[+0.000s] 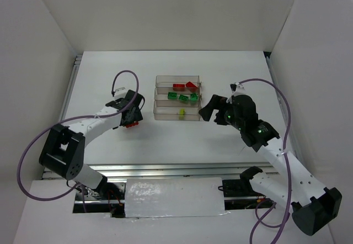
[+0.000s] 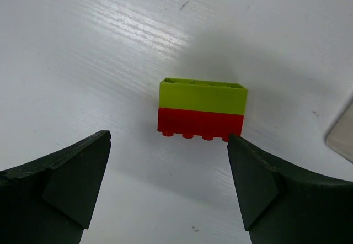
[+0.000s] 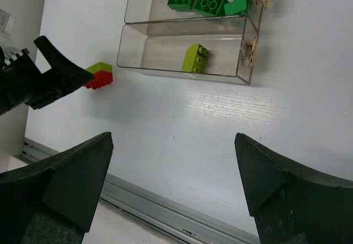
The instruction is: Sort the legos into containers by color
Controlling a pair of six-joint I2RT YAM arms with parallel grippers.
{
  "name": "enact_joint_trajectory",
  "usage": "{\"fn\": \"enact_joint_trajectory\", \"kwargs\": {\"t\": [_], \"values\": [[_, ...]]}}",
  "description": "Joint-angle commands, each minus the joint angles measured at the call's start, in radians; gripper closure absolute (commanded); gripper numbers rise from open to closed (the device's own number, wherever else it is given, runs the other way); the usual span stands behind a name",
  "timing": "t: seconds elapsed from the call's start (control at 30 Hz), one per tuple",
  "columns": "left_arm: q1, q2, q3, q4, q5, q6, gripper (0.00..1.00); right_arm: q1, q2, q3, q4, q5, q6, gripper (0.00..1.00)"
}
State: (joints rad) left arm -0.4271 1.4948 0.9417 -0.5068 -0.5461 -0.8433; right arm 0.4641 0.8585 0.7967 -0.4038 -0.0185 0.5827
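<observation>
A two-colour stack (image 2: 201,111), yellow-green on red, lies on the table just ahead of my open left gripper (image 2: 168,183); its right fingertip (image 2: 242,155) is close to the stack's corner. From above, the left gripper (image 1: 135,117) hovers over the stack (image 1: 131,125), left of the clear containers (image 1: 157,110). Red legos (image 1: 185,85) lie in the far bin, green legos (image 1: 182,96) in the middle, one yellow-green brick (image 1: 181,112) in the near one. My right gripper (image 1: 208,107) is open and empty right of the bins. Its view shows the bins (image 3: 154,51), the stack (image 3: 99,75) and the gripper itself (image 3: 174,166).
White walls enclose the table on three sides. A metal rail (image 3: 165,211) runs along the table's near edge, below the right gripper. The left arm's finger (image 3: 55,73) reaches in beside the stack in the right wrist view.
</observation>
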Motion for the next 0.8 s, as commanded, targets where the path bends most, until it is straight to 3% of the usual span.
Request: {"fn": "enact_joint_trajectory", "kwargs": {"t": [0.0, 0.4, 0.6, 0.7, 0.77], "values": [[0.019, 0.024, -0.001, 0.028, -0.020, -0.020, 0.00, -0.002, 0.008, -0.008, 0.054, -0.040, -0.015, 0.01], [0.019, 0.039, -0.043, 0.151, 0.077, 0.009, 0.01, -0.002, 0.048, -0.008, 0.069, -0.057, -0.027, 0.00], [0.021, 0.088, -0.027, 0.133, 0.055, -0.007, 0.01, -0.002, 0.065, -0.016, 0.085, -0.070, -0.026, 0.00], [0.021, 0.123, -0.032, 0.142, 0.055, -0.014, 0.04, -0.001, 0.066, -0.016, 0.082, -0.067, -0.027, 0.00], [0.019, 0.143, -0.037, 0.148, 0.058, -0.019, 0.12, -0.004, 0.060, -0.016, 0.080, -0.063, -0.029, 0.00]]}}
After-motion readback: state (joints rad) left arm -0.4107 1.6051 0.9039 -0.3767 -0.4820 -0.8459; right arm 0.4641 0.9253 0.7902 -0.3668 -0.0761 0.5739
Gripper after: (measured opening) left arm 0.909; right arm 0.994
